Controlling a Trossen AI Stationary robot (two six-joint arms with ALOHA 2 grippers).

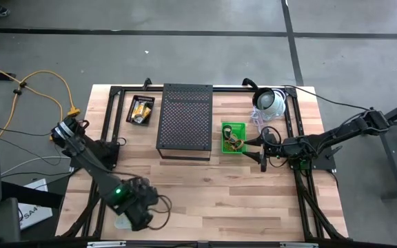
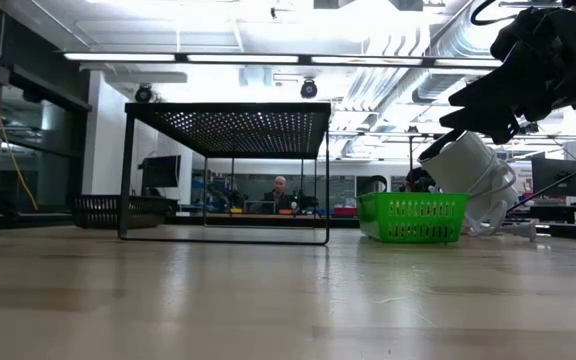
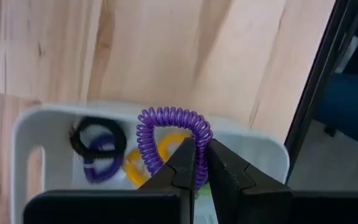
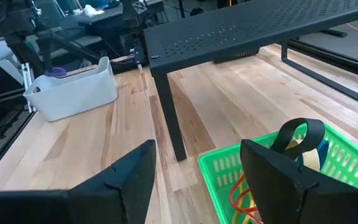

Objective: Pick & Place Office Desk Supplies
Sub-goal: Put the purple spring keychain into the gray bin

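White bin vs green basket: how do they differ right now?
The white bin has solid walls; the green basket has slotted mesh walls. The bin sits at the table's near-left edge under the left gripper, shut on a purple coil loop; the basket sits right of the black mesh stand, with the right gripper open beside it. Both hold small loose supplies.

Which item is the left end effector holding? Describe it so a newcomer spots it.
Go to the white bin at the table's near-left corner. Above it, the left end effector pinches a purple coil loop. Unlike the black and yellow loops inside, it is lifted clear.
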